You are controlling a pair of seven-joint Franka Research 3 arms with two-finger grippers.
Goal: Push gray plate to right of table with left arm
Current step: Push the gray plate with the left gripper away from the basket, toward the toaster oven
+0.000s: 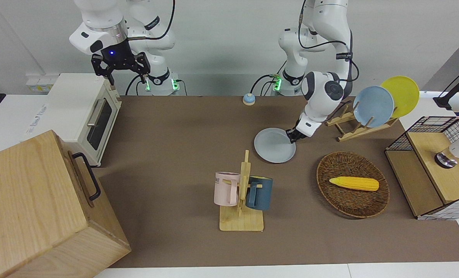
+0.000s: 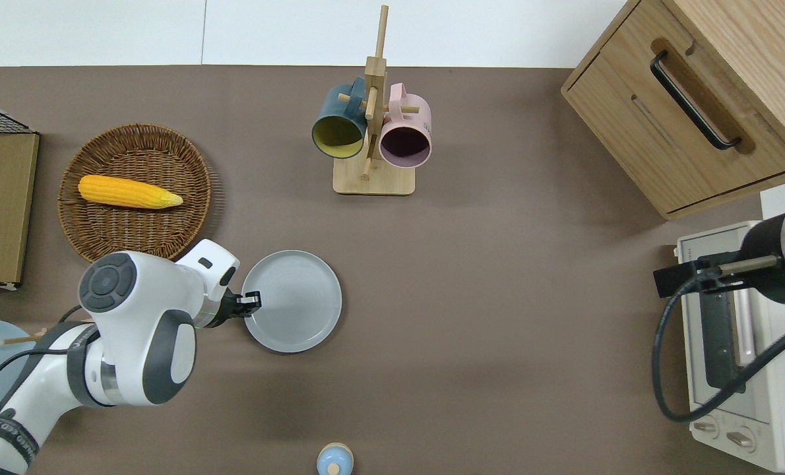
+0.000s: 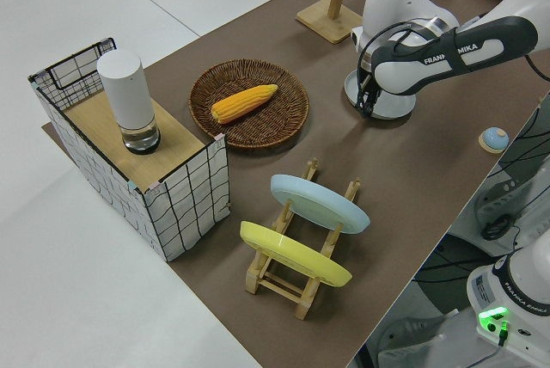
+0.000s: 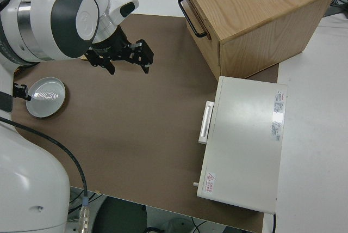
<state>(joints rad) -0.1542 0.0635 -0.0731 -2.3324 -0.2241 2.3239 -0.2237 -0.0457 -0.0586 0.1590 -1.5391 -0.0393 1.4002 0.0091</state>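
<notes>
The round, flat, pale gray plate [image 2: 293, 301] lies flat on the brown matte bench [image 2: 498, 343], about midway between its two long edges and somewhat toward the left arm's end. The left arm's black claw [image 2: 251, 302] is low, at the plate's rim on the side facing the left arm's end, so the plate lies from the claw straight toward the right arm's end, the way the task wants it pushed. By my reading the claw is placed to shove, not to lift. Its fingers are pressed together; I cannot tell whether they touch the rim or stand just beside it.

The plate is round and has no long axis to mind. The left arm is by far the nearer. The right arm is parked.

The stretch of bench toward the white toaster oven [image 2: 729, 343] looks open. The wooden mug rack with a pink and a dark blue mug [image 2: 373, 132] stands farther from the robots than the plate, off that line.

In the left side view the arm's wrist hides most of the plate.
</notes>
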